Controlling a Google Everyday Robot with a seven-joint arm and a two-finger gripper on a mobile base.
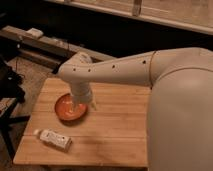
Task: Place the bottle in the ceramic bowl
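The bottle (53, 138) is small and whitish with a white cap and a pale label. It lies on its side near the front left corner of the wooden table (115, 130). The ceramic bowl (67, 108) is shallow and orange-red inside. It sits on the table's left half, behind the bottle. My gripper (78, 106) hangs down from the white arm (115, 67) over the bowl's right side, a hand-width behind the bottle. The bowl holds nothing that I can see.
The table's left edge (31, 117) and front edge (75, 163) are close to the bottle. A dark stand (10, 95) is at the left. A low ledge (45, 45) runs behind the table. My white body (180, 115) fills the right.
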